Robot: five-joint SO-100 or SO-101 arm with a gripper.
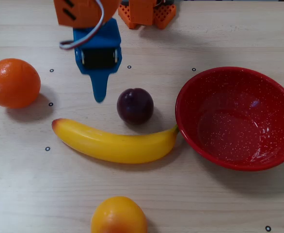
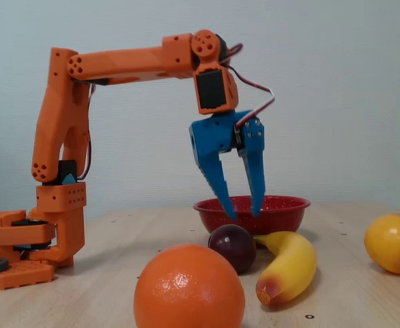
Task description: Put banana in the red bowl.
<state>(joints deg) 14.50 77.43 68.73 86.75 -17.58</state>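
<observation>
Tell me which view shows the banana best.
The overhead view: the banana shows along its whole curve, from reddish tip to the stem by the red bowl. The fixed view shows it end-on and foreshortened, its far end beside the plum.

A glossy yellow banana [image 1: 115,143] with an orange-red tip and greenish stem is shown beside a red bowl [image 1: 277,102] flecked with fine white speckles. A dark purple plum [image 1: 135,105], an orange [image 1: 12,82] and a yellow-orange fruit [image 1: 118,216] are seen on pale wood-grain table [image 1: 219,204]. The gripper [image 2: 244,210] is blue, the arm [image 2: 118,63] orange.
</observation>
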